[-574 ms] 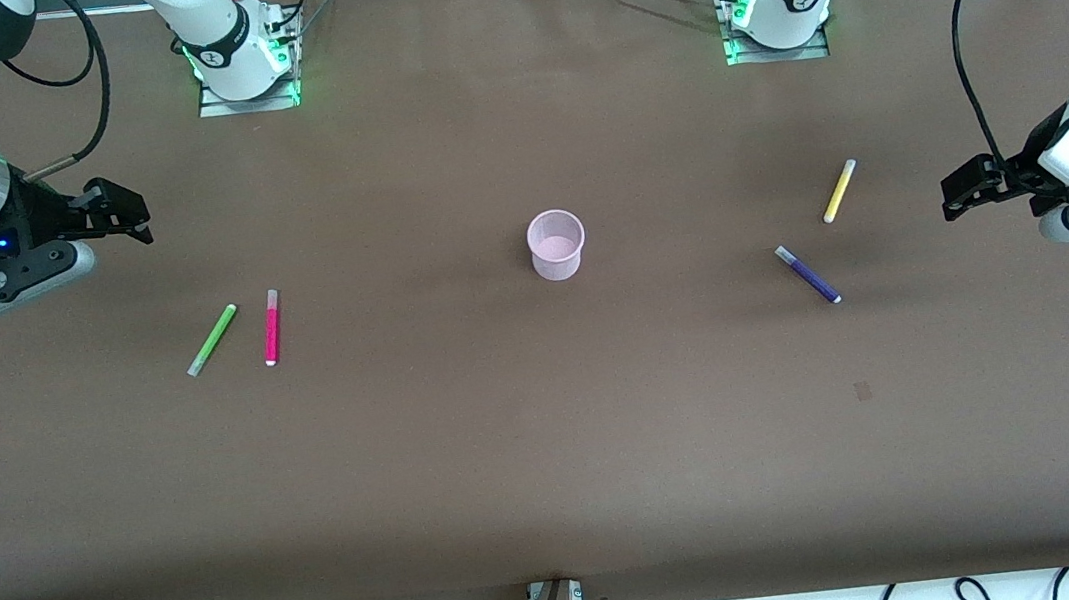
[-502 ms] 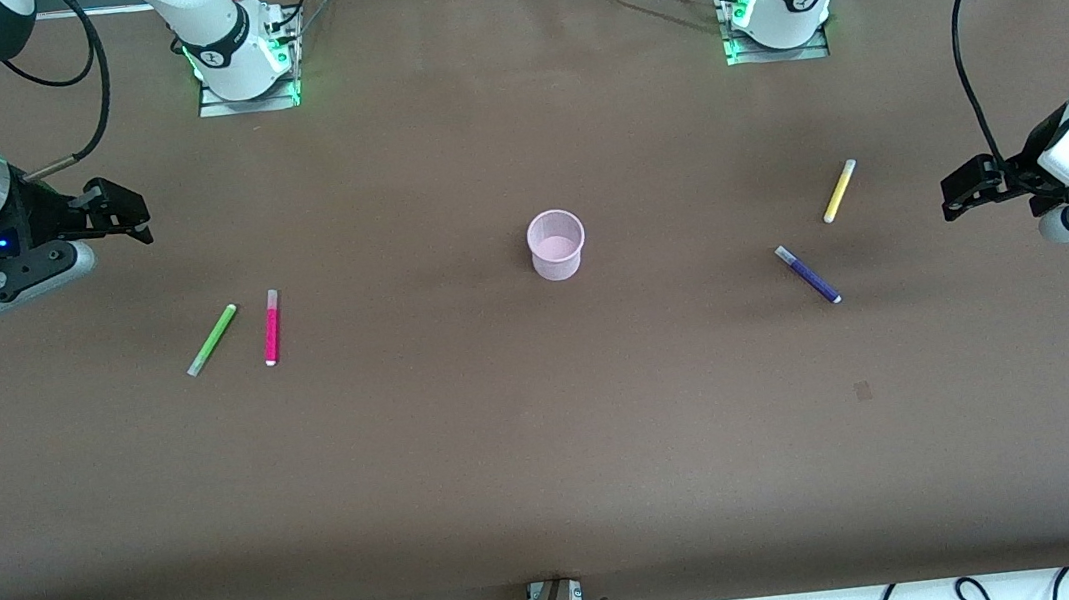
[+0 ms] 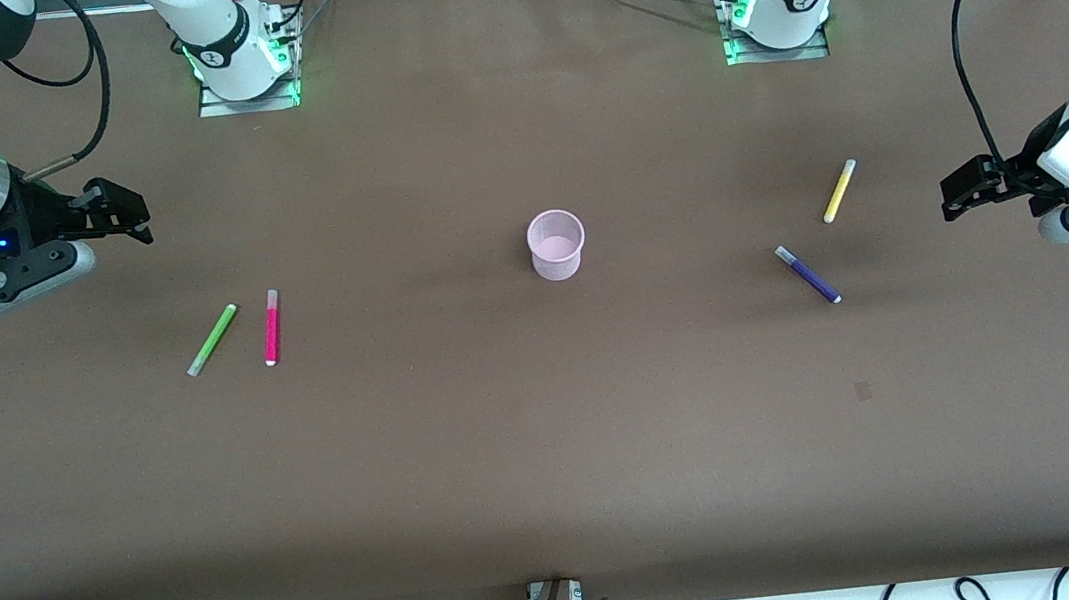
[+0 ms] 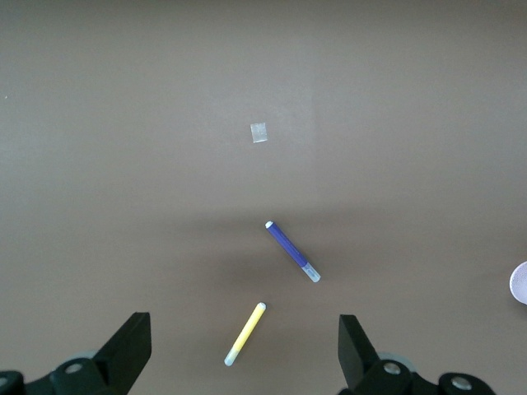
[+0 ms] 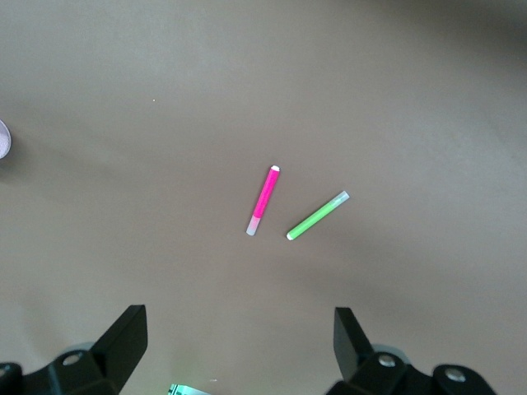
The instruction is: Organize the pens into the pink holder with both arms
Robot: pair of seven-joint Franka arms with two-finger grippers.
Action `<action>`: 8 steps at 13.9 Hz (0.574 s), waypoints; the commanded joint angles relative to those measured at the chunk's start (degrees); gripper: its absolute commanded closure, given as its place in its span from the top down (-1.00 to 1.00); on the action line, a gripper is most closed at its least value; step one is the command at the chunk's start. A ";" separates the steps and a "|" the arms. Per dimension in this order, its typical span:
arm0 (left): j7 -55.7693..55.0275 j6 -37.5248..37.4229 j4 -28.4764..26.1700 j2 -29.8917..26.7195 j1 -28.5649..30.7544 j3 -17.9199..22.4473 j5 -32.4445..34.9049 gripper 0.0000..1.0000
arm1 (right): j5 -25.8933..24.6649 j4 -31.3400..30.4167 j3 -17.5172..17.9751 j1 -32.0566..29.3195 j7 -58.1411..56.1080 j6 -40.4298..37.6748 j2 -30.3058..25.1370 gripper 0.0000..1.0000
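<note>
Four pens flat on bench (image 3: 550,439): green pen (image 3: 212,340) and yellow pen (image 3: 839,191) slanted; magenta pen (image 3: 271,327) near vertical in frame; purple pen (image 3: 807,274) diagonal. Left claw (image 3: 957,191) and right claw (image 3: 127,214) wide, empty.

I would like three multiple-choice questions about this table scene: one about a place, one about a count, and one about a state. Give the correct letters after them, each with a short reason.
1. Which pens lie toward the left arm's end of the table?
A. green and magenta
B. yellow and purple
C. green and yellow

2. How many pens are inside the pink holder?
A. none
B. one
C. two

3. How are the jaws of both grippers?
A. both open, holding nothing
B. both shut on pens
C. one open, one shut

Answers:
1. B: the yellow pen and the purple pen lie near the left gripper, while the green pen and the magenta pen lie toward the right arm's end.
2. A: the pink holder stands empty and all four pens lie on the table.
3. A: the wrist views show the jaws of the left gripper and the right gripper spread apart with nothing between them.
</note>
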 commanded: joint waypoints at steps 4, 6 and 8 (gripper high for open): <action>-0.09 -0.78 1.18 0.49 2.36 -0.17 1.39 1.00 | -0.65 1.76 -0.43 0.51 -0.73 -1.35 0.63 1.00; -0.62 -0.78 1.01 0.49 4.82 -0.17 0.87 1.00 | -0.65 1.76 -0.43 0.60 -0.73 -1.35 0.55 1.00; -0.53 -2.00 0.40 1.45 6.58 -0.17 -1.32 1.00 | -0.65 1.76 -0.43 0.51 -0.73 -1.35 0.55 1.00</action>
